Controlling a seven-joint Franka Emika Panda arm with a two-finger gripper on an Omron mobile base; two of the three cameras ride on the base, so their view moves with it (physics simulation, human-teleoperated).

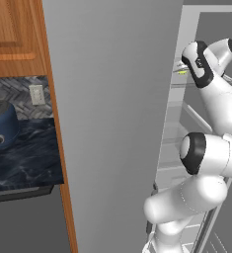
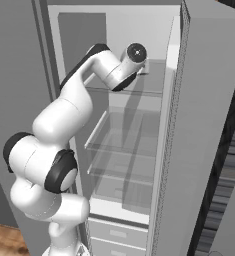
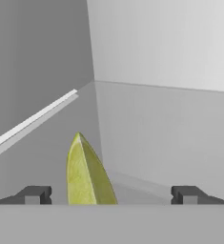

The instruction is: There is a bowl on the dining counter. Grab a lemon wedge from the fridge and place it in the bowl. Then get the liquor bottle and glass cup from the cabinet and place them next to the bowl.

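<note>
Left: blue rounded appliance [image 1: 1, 126], perhaps a toaster though the render is too coarse to be sure, on the dark blue-black veined marble tabletop [image 1: 28, 163]; orange-brown wooden wall cabinet [image 1: 14, 34] above it, door closed. None of these bears on the present step.

Centre: tall flat grey fridge [image 2: 209, 125], its door swung wide, clear glass shelves [image 2: 129, 145] inside, white drawers [image 2: 116, 232] at the bottom.

Centre-right: white arm reaching onto an upper shelf. Two-finger claw [image 3: 111, 194] released, fingers [image 3: 35, 194] spread to full width, grasping nothing.

Item sought: small yellow-green lemon wedge [image 3: 87, 174], standing on edge on the shelf floor, between the fingertips and nearer the left one in the hand view; a yellow speck [image 1: 183, 72] by the hand in the left base view marks the same spot.

Step in hand: fetching the wedge, final approach. Next move, as judged: ease forward a little, centre on the wedge, then clench gently, since so thin a sliver may tip or slip.

Obstructions: fridge side wall crowds the wrist; withdrawal wants a straight pull
</note>
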